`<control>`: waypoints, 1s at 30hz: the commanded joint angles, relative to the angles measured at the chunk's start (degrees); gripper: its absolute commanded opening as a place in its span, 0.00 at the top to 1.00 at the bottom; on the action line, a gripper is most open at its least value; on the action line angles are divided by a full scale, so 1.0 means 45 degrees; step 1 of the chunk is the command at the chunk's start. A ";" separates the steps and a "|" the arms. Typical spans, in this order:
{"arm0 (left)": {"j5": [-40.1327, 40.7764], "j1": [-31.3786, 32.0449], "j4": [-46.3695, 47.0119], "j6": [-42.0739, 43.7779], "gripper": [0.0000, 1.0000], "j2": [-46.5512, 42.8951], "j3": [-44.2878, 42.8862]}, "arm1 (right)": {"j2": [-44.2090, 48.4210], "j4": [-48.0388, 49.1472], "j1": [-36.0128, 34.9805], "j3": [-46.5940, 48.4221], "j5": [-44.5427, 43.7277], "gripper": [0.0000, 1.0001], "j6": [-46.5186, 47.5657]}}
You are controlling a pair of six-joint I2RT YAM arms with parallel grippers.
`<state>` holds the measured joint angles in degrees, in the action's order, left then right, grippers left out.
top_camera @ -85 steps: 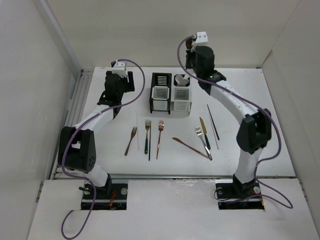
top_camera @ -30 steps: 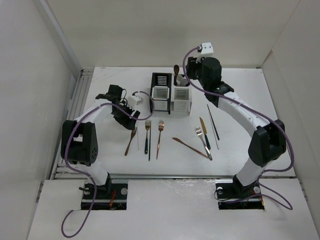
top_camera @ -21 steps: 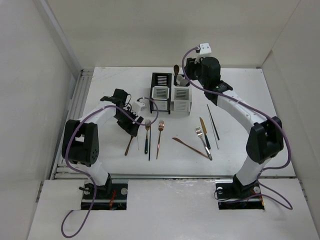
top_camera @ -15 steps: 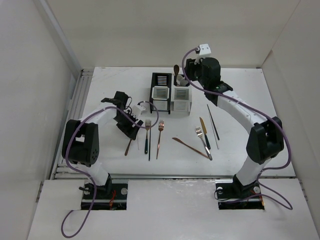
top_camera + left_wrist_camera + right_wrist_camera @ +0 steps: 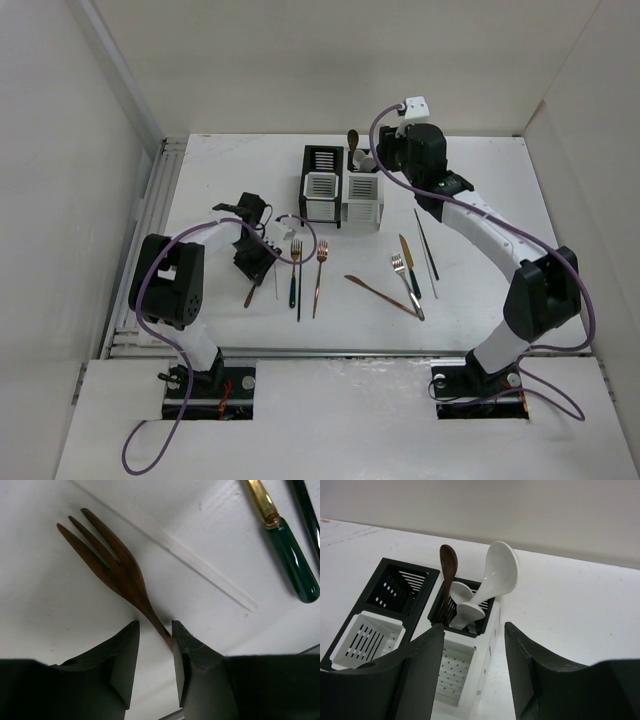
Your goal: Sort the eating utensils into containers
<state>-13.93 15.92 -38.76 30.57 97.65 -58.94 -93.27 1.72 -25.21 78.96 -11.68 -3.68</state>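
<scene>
Straddling the brown fork (image 5: 117, 570) at the left end of the utensil row, the left gripper (image 5: 155, 630) has jaws narrowed around the neck, one side still showing a gap, so not clamped. The fork's long axis runs near-far, tines far, crosswise to the jaws, and the left arm is nearer. The left wrist view shows that gap and the white chopstick (image 5: 205, 570) just beside the fork. The right wrist view shows the right gripper (image 5: 474, 629) open and empty above the holders (image 5: 340, 195), with spoons (image 5: 500, 570) in the far right compartment.
</scene>
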 commanded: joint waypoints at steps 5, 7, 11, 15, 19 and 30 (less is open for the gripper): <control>0.1103 0.0192 0.1464 -0.0854 0.83 0.0449 0.0871 | 0.0864 -0.0186 -0.0081 0.0032 -0.1309 0.42 0.0057; 0.1415 0.0192 0.1835 -0.0971 0.98 0.0449 0.1338 | 0.0864 -0.0186 -0.0081 0.0149 -0.1427 0.42 0.0057; 0.1518 -0.0059 0.2286 -0.0682 1.00 0.0449 0.1964 | 0.0729 -0.0303 0.0036 0.0440 -0.1544 0.42 0.0174; -0.0046 -0.1271 0.2286 -0.0816 1.00 0.0332 0.1556 | 0.0728 -0.0303 0.0036 0.0598 -0.1662 0.42 0.0174; -0.0552 -0.2365 0.2403 -0.1382 1.00 0.0020 0.0405 | 0.0610 -0.0303 0.0036 0.0715 -0.1662 0.44 0.0174; -0.2660 -0.2777 0.4814 -0.2435 1.00 -0.0353 -0.6136 | 0.0610 0.0106 0.0271 0.0833 -0.1798 0.47 0.0057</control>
<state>-19.51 3.27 -26.52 22.68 97.03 -79.64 -91.33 -0.84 -24.49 80.12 -18.70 -3.27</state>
